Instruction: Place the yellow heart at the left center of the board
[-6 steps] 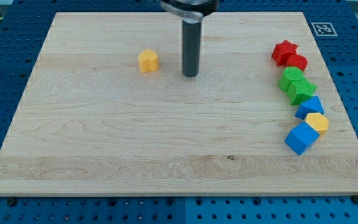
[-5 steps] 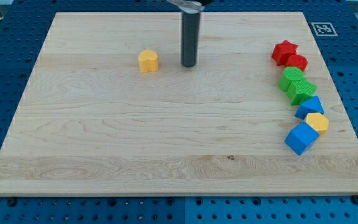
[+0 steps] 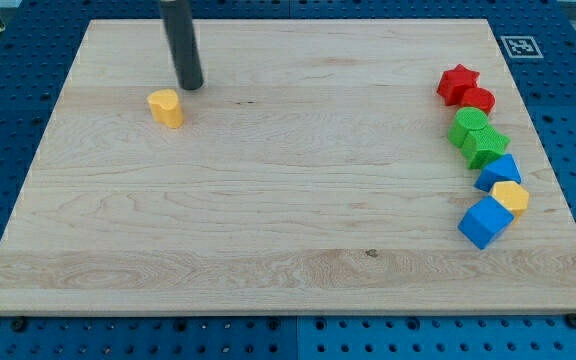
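Note:
The yellow heart [image 3: 166, 107] lies on the wooden board [image 3: 268, 200] in its upper left part. My tip [image 3: 190, 86] stands just above and to the right of the heart, close to it; I cannot tell whether it touches. The dark rod rises from the tip out of the view's top.
At the view's right a column of blocks runs downward: a red star [image 3: 457, 83], a red block [image 3: 478, 99], a green round block [image 3: 470, 126], a green star [image 3: 486, 146], a blue block [image 3: 499, 171], a yellow hexagon [image 3: 511, 196], a blue cube [image 3: 484, 221]. A marker tag [image 3: 519, 45] sits at the board's top right corner.
The rod has moved left across the board's top. The yellow heart has moved left and a little down from where it lay.

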You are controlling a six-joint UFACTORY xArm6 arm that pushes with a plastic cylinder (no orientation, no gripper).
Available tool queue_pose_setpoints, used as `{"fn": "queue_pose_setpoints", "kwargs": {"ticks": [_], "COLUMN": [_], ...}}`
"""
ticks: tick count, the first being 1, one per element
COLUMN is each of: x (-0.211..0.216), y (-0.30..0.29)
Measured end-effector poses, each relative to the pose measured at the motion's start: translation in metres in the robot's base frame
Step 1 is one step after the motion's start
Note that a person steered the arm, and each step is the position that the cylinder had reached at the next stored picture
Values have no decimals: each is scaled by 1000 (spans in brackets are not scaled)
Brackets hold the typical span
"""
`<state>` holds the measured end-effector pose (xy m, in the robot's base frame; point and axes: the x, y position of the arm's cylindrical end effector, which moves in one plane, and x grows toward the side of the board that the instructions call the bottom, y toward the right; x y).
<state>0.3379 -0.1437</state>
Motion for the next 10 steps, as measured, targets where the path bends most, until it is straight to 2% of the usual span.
{"fn": "queue_pose_setpoints", "kwargs": {"ticks": [1, 3, 4, 5, 6, 7, 8, 10], "x": [13, 16, 48, 61, 39, 39, 65, 73], "y": [-22, 21, 4, -8, -6, -14, -25, -25]}}
